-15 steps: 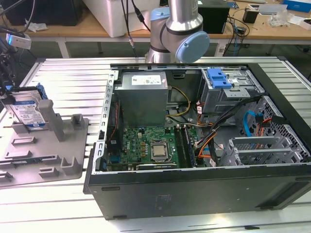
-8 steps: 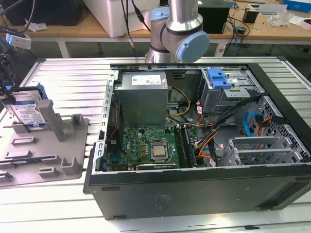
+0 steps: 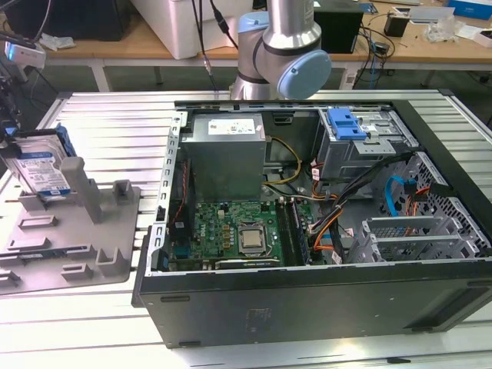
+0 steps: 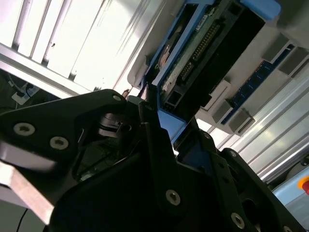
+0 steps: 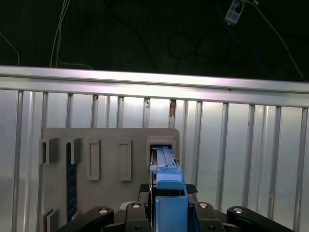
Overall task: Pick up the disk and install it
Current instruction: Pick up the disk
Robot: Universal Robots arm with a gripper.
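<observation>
The disk (image 3: 40, 165), silver with a white-and-blue label in a blue carrier, stands on edge, slightly tilted, in the grey holder (image 3: 73, 238) at the exterior view's left. My gripper (image 3: 17, 138) reaches it from the far left edge. In the first wrist view the blue carrier edge of the disk (image 5: 169, 193) sits squeezed between my black fingers (image 5: 145, 191), above the holder's slot (image 5: 161, 150). The second wrist view shows the disk's circuit-board underside (image 4: 193, 53) running out from the gripper (image 4: 161, 121). The gripper is shut on the disk.
An open computer case (image 3: 307, 296) lies on the slatted metal table (image 3: 108, 115), with a green motherboard (image 3: 238, 231), grey power-supply box (image 3: 227, 154) and a drive cage with a blue latch (image 3: 347, 123). The arm's base (image 3: 280, 54) stands behind the case.
</observation>
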